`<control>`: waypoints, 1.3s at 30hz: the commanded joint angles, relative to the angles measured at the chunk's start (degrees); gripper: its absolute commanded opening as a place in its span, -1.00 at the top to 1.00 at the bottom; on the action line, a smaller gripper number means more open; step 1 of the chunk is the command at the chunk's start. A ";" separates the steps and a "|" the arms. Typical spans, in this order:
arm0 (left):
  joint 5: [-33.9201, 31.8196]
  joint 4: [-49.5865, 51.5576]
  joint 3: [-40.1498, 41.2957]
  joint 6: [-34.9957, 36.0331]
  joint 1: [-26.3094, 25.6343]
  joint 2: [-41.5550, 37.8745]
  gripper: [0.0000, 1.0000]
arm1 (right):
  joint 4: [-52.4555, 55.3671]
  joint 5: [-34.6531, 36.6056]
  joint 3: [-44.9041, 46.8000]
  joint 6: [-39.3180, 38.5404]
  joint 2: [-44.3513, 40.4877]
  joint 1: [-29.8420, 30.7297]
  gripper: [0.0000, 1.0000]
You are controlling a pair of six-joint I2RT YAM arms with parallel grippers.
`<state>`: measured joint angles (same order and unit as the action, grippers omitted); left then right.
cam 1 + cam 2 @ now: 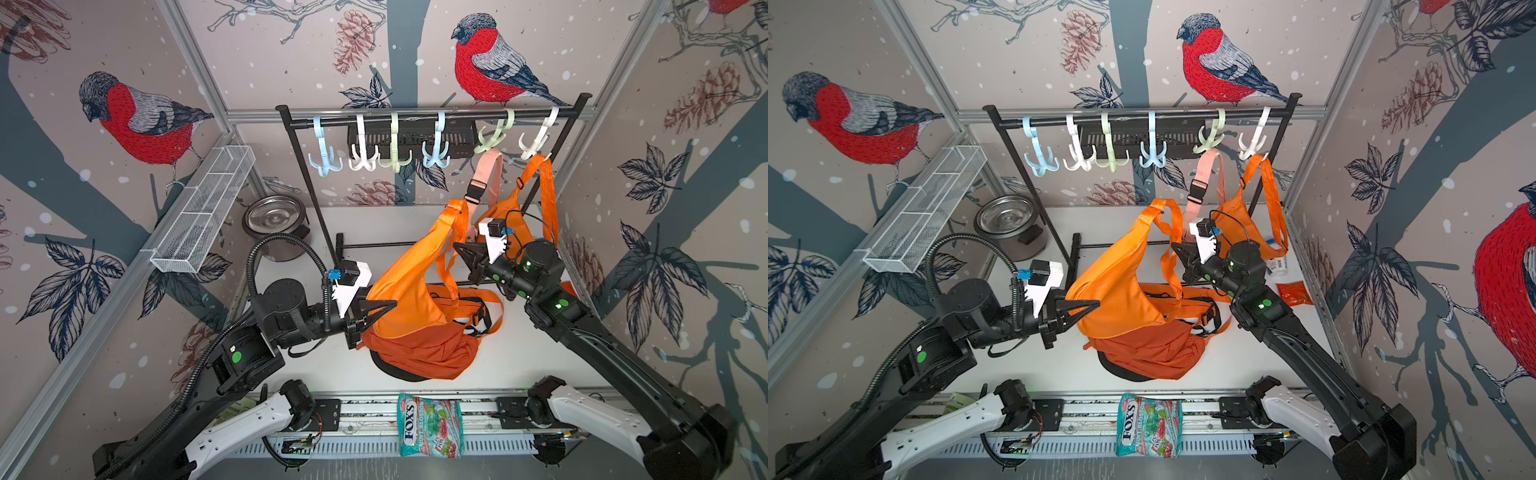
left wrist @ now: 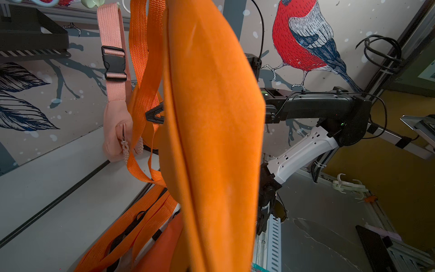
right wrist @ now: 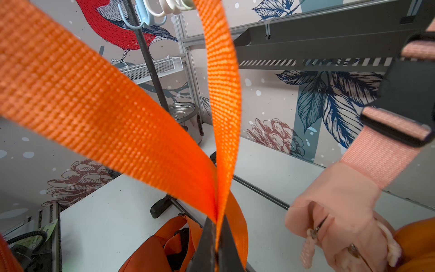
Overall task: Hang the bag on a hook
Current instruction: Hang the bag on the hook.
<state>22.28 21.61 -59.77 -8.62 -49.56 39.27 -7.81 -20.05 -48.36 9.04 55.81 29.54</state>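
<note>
**Lot: hanging station, as seen in both top views**

1. Bright orange bag (image 1: pixel 411 286): lifted off the table (image 1: pixel 523 353) near scene centre and resting on no hook. Its strap (image 1: pixel 455 210) loops up toward 12 o'clock and stops short of the rail (image 1: pixel 415 114).
2. Left gripper (image 1: pixel 384 306): at the bag's 9 o'clock, fingers clenched on the fabric edge of the bag body.
3. Right gripper (image 3: pixel 216 249): at the bag's 2 o'clock, fingers pinched tight on the strap. Two runs of webbing meet between them.
4. Rail: black, at 12 o'clock, carrying six plastic hooks.
5. Pink bag (image 2: pixel 116 127): hung by its buckled strap from the green hook (image 1: pixel 492 137), at 1 o'clock.
6. Second orange bag (image 1: pixel 496 214): hung from the white hook (image 1: pixel 538 139), just beside the pink bag.
7. Dark orange bag (image 1: pixel 415 353): lying on the table, directly under the lifted bag.
8. Steel pot (image 1: pixel 276 228): on the table at 10 o'clock.
9. Wire basket (image 1: pixel 203 208): white, mounted on the wall at 9 o'clock.
10. Sweets packet (image 1: pixel 430 428): at 6 o'clock, on the front frame.
</note>
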 commanded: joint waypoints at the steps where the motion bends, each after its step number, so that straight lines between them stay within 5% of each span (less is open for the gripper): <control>1: -2.22 -2.96 0.72 -0.33 0.08 -0.79 1.00 | -1.14 3.95 -0.26 0.13 -0.61 -0.01 0.94; 16: -18.32 -9.63 6.96 -6.53 0.08 -4.74 1.00 | 9.00 21.10 -23.09 -0.42 7.71 -0.27 0.95; 39: -14.02 -17.02 13.62 -12.09 0.08 -2.81 1.00 | 20.16 25.85 -61.03 -8.90 36.23 -0.40 0.95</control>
<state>7.20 9.10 -46.70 -19.27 -49.56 36.47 11.51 3.40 -107.39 2.76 90.94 28.47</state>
